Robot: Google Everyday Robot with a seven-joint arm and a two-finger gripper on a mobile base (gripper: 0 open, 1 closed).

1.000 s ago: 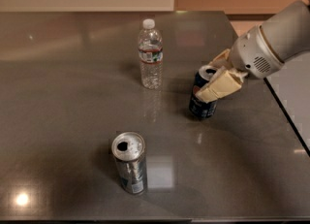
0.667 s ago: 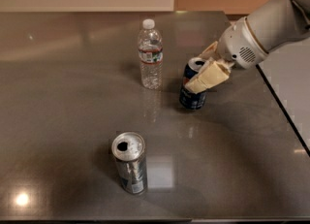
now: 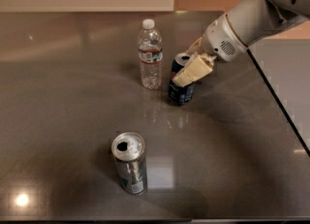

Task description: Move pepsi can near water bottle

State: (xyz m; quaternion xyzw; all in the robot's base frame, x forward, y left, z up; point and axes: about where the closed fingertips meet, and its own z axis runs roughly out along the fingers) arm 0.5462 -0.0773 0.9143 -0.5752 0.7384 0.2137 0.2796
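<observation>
The pepsi can (image 3: 181,91), dark blue with a silver top, stands upright on the dark table (image 3: 72,102) just right of the water bottle (image 3: 150,56). The bottle is clear with a white cap and a label band, and stands upright. A small gap shows between can and bottle. My gripper (image 3: 190,66) comes in from the upper right and is shut on the pepsi can, with one cream finger (image 3: 191,71) across its front. The can's upper half is partly hidden by the fingers.
A taller silver-grey can (image 3: 130,163) stands upright near the table's front, left of centre. The table's right edge (image 3: 281,106) runs diagonally, with a lighter floor beyond it. A pale wall panel lies behind the table's far edge.
My gripper has carried the pepsi can leftward across the table, from well right of the water bottle to close beside it. The bottle and the silver-grey can have not moved.
</observation>
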